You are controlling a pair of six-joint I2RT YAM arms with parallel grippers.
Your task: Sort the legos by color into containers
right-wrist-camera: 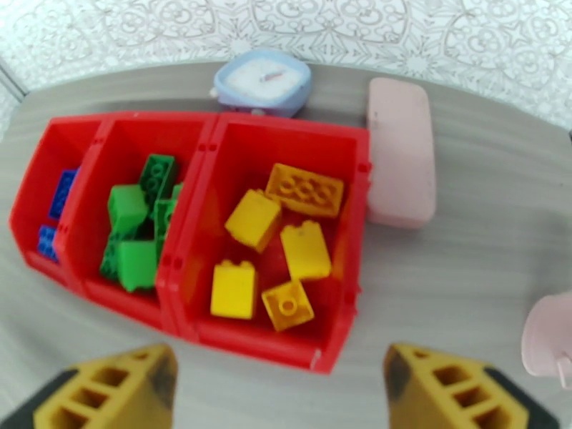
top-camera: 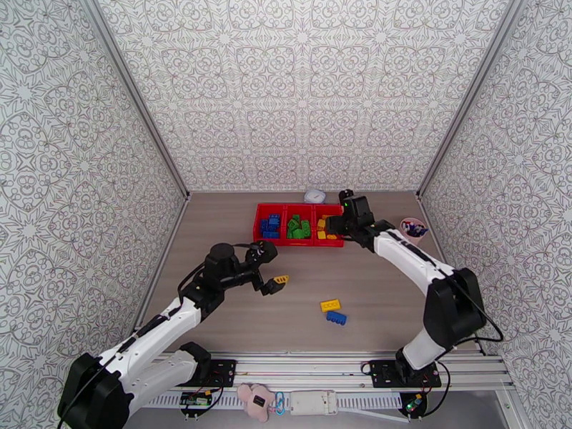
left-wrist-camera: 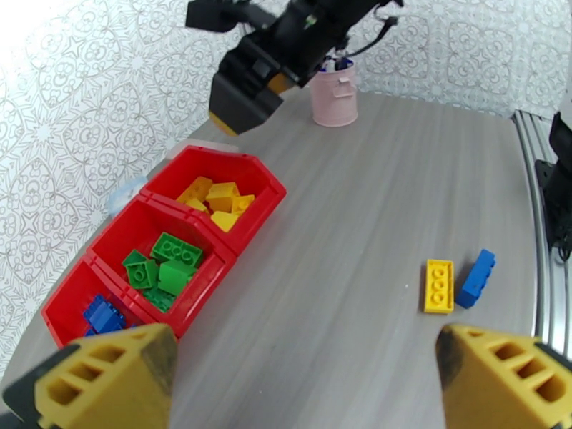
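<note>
The containers are three joined red bins (top-camera: 299, 206) at the back of the table. The left bin holds blue legos (top-camera: 269, 225), the middle one green legos (top-camera: 299, 228), the right one yellow legos (top-camera: 328, 230). A loose yellow brick (top-camera: 330, 305) and a loose blue brick (top-camera: 336, 318) lie together on the table nearer the arms. My right gripper (top-camera: 333, 225) hovers open above the yellow bin (right-wrist-camera: 361, 209), nothing between its fingers (right-wrist-camera: 114, 387). My left gripper (top-camera: 275, 267) stands open over bare table in front of the tray (left-wrist-camera: 261, 201), left of the loose yellow brick (left-wrist-camera: 438, 285) and blue brick (left-wrist-camera: 476, 278).
A pink rounded case (right-wrist-camera: 400, 151) lies against the tray's right side and a pale blue clock-like object (right-wrist-camera: 262, 81) sits behind it. A pink cup (top-camera: 413, 229) stands at the right wall. Patterned walls close in three sides.
</note>
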